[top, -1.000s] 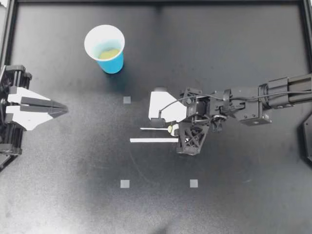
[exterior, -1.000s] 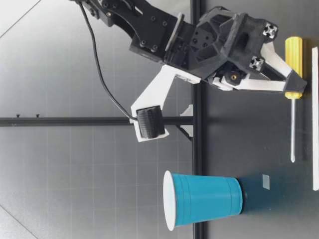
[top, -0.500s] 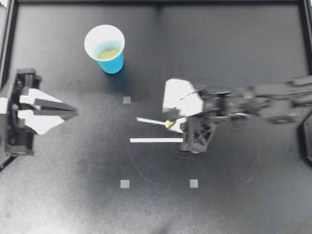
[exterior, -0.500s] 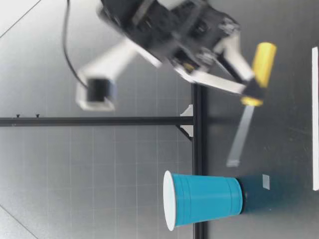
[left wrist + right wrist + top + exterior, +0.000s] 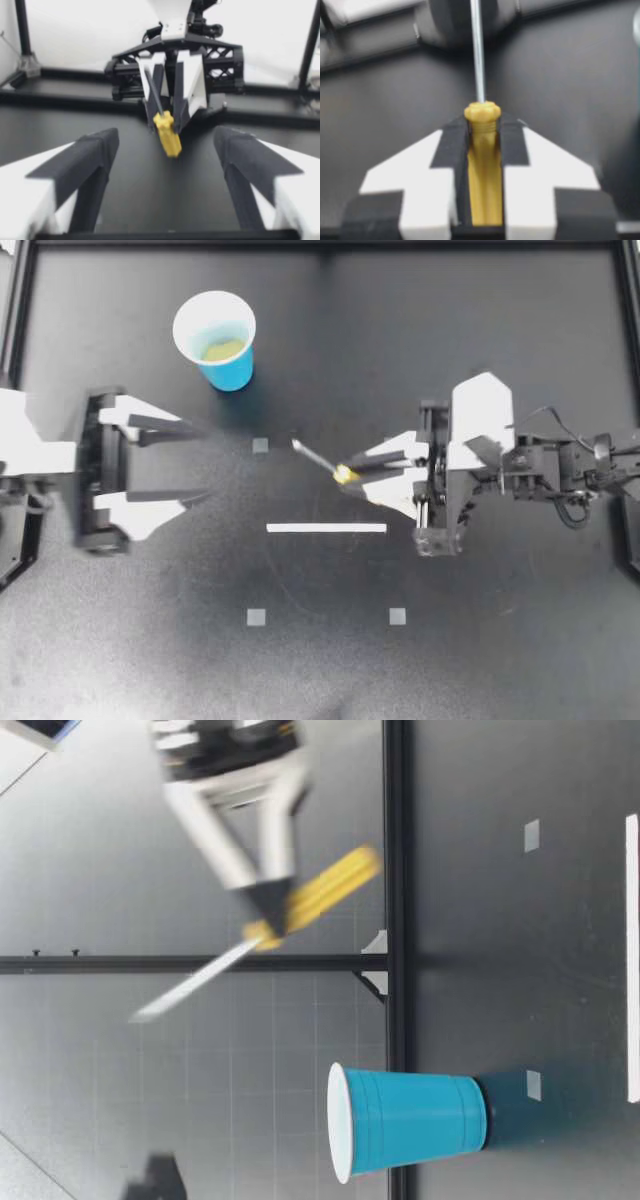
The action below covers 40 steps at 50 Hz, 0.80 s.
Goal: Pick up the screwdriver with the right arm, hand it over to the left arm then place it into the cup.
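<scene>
While it hangs clear of the table [image 5: 500,660] near the middle, the screwdriver [image 5: 320,458] is pinched by its yellow handle between the fingers of my right gripper [image 5: 348,476], with its shaft aiming toward 10 o'clock. From table height the screwdriver [image 5: 300,905] sits well above the surface, tilted, tip highest. At 9 o'clock of it, well apart, my left gripper [image 5: 195,462] faces the tool with its fingers spread wide. The cup [image 5: 215,340] stands upright at 11 o'clock. A white strip [image 5: 326,528] lies flat at 6 o'clock of the screwdriver.
</scene>
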Tool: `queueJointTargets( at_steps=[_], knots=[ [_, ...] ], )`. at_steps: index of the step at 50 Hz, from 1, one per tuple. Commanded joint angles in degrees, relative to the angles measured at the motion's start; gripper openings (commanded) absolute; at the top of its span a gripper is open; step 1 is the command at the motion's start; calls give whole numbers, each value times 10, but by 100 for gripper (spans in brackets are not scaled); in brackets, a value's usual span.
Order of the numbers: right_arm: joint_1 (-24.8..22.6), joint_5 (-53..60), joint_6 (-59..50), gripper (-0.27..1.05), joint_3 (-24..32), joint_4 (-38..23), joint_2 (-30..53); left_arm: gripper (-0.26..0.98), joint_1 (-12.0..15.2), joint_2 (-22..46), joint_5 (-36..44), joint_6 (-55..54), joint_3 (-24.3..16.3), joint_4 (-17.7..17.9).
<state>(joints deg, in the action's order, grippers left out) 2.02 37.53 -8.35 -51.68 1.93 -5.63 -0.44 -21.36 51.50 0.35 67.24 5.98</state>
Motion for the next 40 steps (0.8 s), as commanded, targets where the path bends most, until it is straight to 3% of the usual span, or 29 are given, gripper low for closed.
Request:
queueJointTargets(
  at_steps=[1,15,26,33,40],
  knots=[
    [-2,29,3,6,22,-2,4,74,-2,30,46,1,-28,0],
    [-2,40,38,6,77,-5,47,74,-1,98,88,-2,-83,1],
    [-2,41,52,6,103,-6,63,71,-2,102,88,-4,-92,1],
    [-2,42,56,6,109,-6,67,58,-2,102,91,-4,-93,1],
    [-1,47,56,6,110,-6,66,33,-2,101,91,-4,-91,1]
  ],
)
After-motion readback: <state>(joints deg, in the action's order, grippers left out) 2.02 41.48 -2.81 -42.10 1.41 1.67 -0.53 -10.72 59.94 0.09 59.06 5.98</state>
